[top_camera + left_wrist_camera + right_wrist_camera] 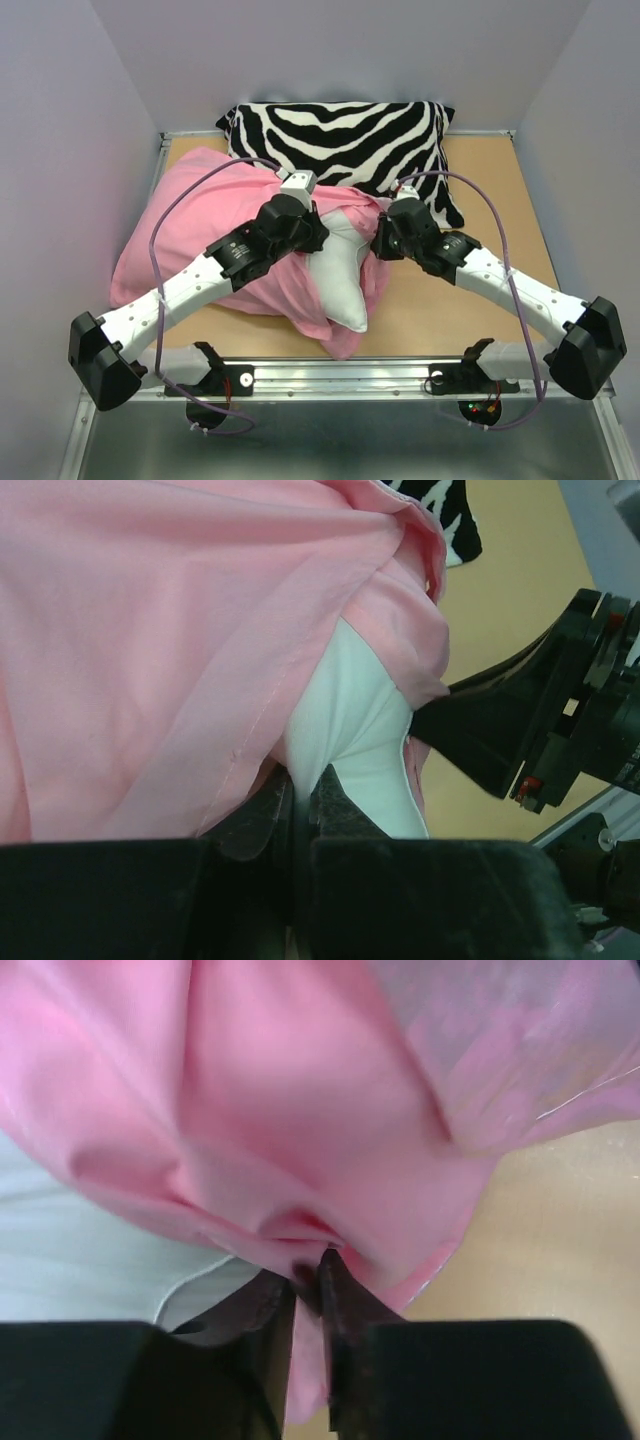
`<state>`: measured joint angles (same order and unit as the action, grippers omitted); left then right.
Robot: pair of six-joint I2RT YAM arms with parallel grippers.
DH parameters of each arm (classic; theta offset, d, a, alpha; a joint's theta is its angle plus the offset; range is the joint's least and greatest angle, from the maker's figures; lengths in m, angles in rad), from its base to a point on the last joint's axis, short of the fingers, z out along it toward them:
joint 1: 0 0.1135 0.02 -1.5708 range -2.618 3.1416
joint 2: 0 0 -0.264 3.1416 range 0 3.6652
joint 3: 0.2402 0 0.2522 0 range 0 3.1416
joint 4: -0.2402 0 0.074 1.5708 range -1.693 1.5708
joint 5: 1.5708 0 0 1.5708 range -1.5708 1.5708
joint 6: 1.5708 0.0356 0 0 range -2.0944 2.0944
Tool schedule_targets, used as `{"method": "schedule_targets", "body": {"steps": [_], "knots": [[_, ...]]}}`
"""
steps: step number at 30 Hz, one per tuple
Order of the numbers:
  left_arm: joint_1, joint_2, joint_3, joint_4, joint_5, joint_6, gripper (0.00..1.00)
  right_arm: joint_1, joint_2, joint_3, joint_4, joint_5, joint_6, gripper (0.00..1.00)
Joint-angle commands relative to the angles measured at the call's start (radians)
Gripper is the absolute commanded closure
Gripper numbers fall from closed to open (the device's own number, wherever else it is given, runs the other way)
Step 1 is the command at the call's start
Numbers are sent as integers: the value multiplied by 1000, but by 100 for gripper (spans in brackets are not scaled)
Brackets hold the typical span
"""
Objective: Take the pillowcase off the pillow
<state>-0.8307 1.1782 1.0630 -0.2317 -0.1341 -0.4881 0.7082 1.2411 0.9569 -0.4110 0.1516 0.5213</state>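
Both your arms reach in from the near edge and bend inward, so the left gripper (320,231) and right gripper (381,243) face each other just in front of the zebra-striped pillow (340,135). The pillowcase (190,225) lies bunched on the table (480,300), in front and left of the zebra-striped pillow. It holds the bulk of the pillow (340,280), whose white corner pokes out of the opening. The left jaws are together, pinching white pillow fabric at the pink hem, and the right jaws are clamped on a gather of pillowcase.
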Motion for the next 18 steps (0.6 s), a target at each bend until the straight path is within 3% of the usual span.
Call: {"method": "schedule_targets", "body": {"steps": [1, 3, 5, 13, 18], "knots": [[-31, -72, -12, 71, 10, -18, 100, 4, -14, 108, 12, 185, 16, 85], [-38, -91, -21, 40, 13, -15, 100, -9, 6, 153, -50, 296, 13, 94], [-61, -120, -29, 11, 13, -15, 100, -38, 14, 166, -66, 313, 11, 96], [-91, -291, -120, -31, -19, -63, 100, -295, 34, 126, -57, 209, 16, 99], [-94, -357, -110, -44, 62, -37, 100, -389, 86, 146, -9, 109, 23, 99]]}}
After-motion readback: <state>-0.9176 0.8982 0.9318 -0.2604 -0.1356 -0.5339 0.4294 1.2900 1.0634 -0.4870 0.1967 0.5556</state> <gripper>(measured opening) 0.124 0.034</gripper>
